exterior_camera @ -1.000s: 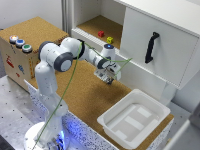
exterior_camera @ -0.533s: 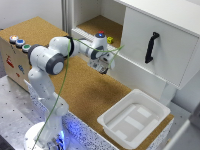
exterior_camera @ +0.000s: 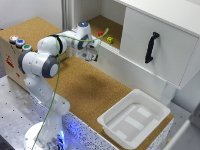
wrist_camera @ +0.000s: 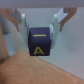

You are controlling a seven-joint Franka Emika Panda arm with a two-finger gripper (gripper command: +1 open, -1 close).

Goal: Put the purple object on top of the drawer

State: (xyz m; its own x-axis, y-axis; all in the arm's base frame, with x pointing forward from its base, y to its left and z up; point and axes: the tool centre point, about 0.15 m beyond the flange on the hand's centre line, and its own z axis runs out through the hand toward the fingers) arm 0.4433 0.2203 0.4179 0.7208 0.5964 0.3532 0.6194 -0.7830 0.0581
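Note:
The purple object (wrist_camera: 41, 42) is a small cube with a yellow "A" on its face. My gripper (wrist_camera: 41, 30) is shut on it, one white finger on each side, holding it well above cork. In the exterior view my gripper (exterior_camera: 93, 54) hangs over the cork table top, near the white cabinet; the cube is mostly hidden there. The drawer is a brown wooden box with three round coloured buttons (exterior_camera: 20, 43) at the exterior view's left end.
A white cabinet (exterior_camera: 150, 30) with a black handle (exterior_camera: 150, 47) stands at the exterior view's right. Small red (exterior_camera: 100, 33) and yellow-green (exterior_camera: 109, 39) objects lie in its recess. A white tray (exterior_camera: 132, 117) rests on the cork at the lower right.
My gripper has carried the purple cube up and toward the exterior view's left, away from the tray, and the arm has folded back over the cork.

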